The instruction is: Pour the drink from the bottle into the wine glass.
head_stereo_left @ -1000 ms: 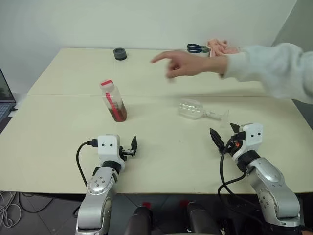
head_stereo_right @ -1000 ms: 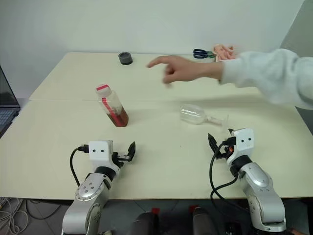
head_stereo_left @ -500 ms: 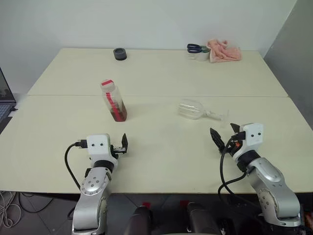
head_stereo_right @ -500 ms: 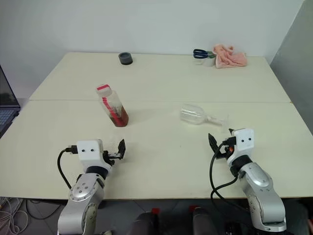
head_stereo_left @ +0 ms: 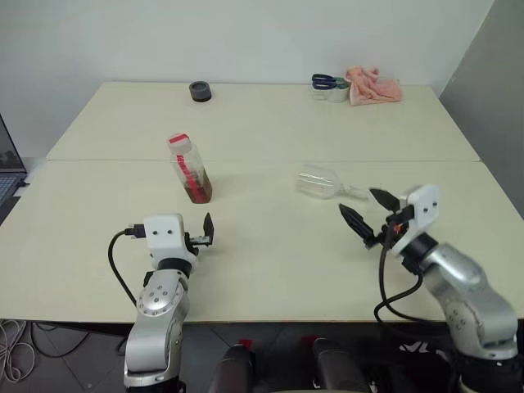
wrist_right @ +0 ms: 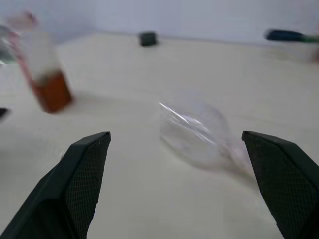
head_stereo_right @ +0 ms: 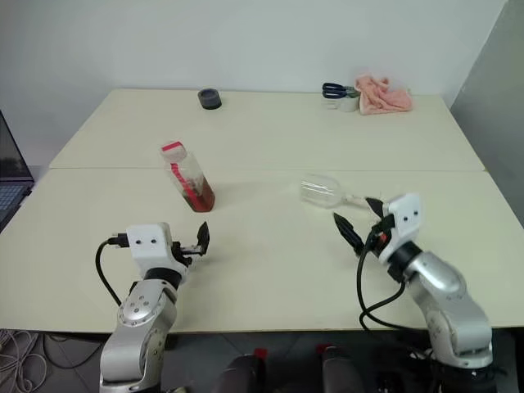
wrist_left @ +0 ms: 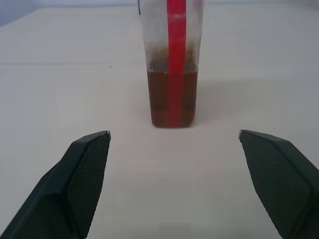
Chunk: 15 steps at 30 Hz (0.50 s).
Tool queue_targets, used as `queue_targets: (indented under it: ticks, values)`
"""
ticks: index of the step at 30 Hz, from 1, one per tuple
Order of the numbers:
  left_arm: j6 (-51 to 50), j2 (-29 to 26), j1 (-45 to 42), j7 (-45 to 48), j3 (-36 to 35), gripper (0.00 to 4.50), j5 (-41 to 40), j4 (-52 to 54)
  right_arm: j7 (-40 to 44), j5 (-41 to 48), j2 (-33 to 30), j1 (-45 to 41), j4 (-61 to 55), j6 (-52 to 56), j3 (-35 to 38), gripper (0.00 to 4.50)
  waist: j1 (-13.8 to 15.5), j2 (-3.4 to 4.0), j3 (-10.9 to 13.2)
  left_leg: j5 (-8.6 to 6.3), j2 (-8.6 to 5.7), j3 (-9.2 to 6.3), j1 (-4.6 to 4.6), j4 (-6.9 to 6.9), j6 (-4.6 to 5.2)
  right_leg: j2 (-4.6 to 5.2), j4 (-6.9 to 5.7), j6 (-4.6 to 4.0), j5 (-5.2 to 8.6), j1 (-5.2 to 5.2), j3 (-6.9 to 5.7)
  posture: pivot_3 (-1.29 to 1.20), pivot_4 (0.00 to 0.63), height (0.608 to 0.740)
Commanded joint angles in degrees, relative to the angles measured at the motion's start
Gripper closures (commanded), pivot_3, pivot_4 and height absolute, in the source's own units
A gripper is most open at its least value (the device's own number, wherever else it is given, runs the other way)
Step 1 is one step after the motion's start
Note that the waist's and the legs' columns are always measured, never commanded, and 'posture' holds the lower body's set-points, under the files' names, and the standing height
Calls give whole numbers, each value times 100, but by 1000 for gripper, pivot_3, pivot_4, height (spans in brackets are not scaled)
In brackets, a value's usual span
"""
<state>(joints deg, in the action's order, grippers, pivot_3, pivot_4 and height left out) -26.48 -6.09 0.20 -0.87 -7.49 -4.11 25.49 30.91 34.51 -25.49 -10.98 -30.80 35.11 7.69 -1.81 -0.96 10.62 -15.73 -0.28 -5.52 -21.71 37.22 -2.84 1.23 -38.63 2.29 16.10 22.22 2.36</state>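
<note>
Left eye view: bottle [head_stereo_left: 190, 169] is standing upright on the table [head_stereo_left: 270, 246], drink [wrist_left: 172, 99] filling its lower part.
Wine glass [head_stereo_left: 323, 182]: lying on its side, right of the bottle.
Left gripper [head_stereo_left: 206, 230]: fingers spread, empty, near the bottle.
Right gripper [head_stereo_left: 371, 214]: fingers spread, empty, hovering just beside the glass.

Upright bottle [head_stereo_left: 190, 169]; toppled wine glass [head_stereo_left: 321, 182]

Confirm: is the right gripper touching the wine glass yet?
Apart. In the right wrist view the wine glass lies on its side ahead of the open right gripper, bare table between them.
</note>
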Motion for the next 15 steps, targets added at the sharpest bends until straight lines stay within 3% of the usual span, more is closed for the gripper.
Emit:
queue_targets:
  ticks: [1, 5, 15]
  values:
    - [172, -27, -221, -90, -162, 40, 32, -118, 862, 1132, -427, -600, -136, 636, -45, 0, 4, -1, 0, 1, 0, -1, 0, 0, 1, -1, -3, 0, 0, 0, -1, 0, 150, 740]
    - [284, -117, -468, -56, -227, 40, 30, -319, 1026, 1198, -419, -1295, 263, 756, -379, 0, 3, -3, 0, 3, 0, -1, 1, 7, 5, -1, -12, -1, 0, 1, -1, 0, 150, 740]
    - [418, -129, -702, -23, -174, 40, 12, -501, 1084, 1098, -162, -1621, 567, 606, -684, 0, 17, -4, -1, 2, -6, -2, -7, 12, 4, 8, -12, -1, -1, 5, -3, 0, 150, 740]
